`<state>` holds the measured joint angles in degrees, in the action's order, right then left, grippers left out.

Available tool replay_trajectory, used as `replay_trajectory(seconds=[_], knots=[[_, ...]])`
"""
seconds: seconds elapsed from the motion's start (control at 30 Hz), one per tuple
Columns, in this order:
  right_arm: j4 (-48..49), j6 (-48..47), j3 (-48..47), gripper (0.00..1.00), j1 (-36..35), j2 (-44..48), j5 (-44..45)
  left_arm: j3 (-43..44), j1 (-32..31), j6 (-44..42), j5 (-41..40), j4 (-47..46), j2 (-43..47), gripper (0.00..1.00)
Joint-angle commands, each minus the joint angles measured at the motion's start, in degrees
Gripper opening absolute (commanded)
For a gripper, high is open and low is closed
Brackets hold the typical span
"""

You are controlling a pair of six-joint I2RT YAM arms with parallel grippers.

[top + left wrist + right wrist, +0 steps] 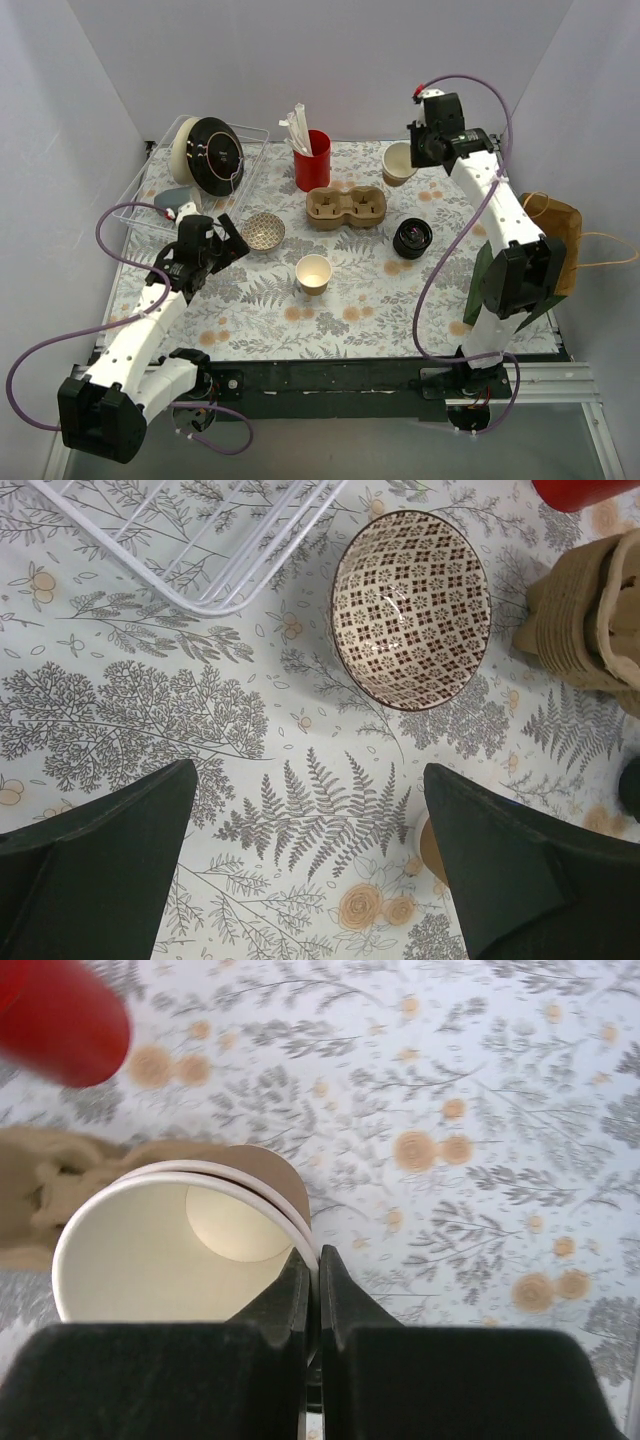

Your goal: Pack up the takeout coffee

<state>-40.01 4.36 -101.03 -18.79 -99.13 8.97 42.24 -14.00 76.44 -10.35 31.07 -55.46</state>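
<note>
A brown kraft paper cup (399, 163), white inside and lidless, is at the back right; the right wrist view shows its open mouth with a doubled rim (180, 1250). My right gripper (417, 150) is shut on that rim (313, 1260), one finger inside the wall and one outside. A round black lid (413, 238) lies on the table, apart from the cup. A paler lidless paper cup (314, 273) stands mid-table. My left gripper (232, 247) is open and empty above the tablecloth (310, 830), near a patterned bowl (411, 608).
A two-hole pulp cup carrier (346, 208) sits mid-table and shows at the right edge of the left wrist view (590, 620). A red holder with straws (312, 160), a wire rack with plates (205, 155) and a brown paper bag (556, 240) stand around.
</note>
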Motion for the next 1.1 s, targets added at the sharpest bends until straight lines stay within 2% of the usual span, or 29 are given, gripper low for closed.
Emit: replay_trajectory(seconds=[0.0,0.13,0.33,0.57,0.77,0.93,1.0,1.07], knots=[[-0.9,1.3,-7.6,0.02,5.8,-7.7,2.7,-1.2,0.2,-3.1,2.4,-1.8,4.0,0.98],[-1.8,1.8,-12.6,0.02,8.4,-14.2,3.9,-1.6,0.2,-3.1,1.2,-1.8,5.5,0.98],[-1.3,2.8,-15.3,0.04,10.7,-21.3,3.9,-1.5,0.1,-3.4,0.7,-1.5,5.5,0.98],[2.1,4.9,-12.4,0.05,12.0,-24.4,4.9,-1.5,0.1,-3.0,0.7,-1.5,5.5,0.98],[2.4,6.1,-11.0,0.09,13.2,-26.4,3.0,-1.3,0.1,-3.1,-0.5,-1.0,4.9,0.98],[1.8,6.7,-10.9,0.17,14.1,-26.5,3.9,-1.3,0.2,-3.1,-0.7,-1.0,5.4,0.98],[1.7,7.1,-10.5,0.26,14.4,-25.9,4.0,-1.3,0.1,-3.1,-0.9,-0.9,5.6,0.98],[0.7,6.8,-10.8,0.28,14.3,-25.1,4.0,-1.3,0.1,-3.1,-1.0,-0.9,5.6,0.98]])
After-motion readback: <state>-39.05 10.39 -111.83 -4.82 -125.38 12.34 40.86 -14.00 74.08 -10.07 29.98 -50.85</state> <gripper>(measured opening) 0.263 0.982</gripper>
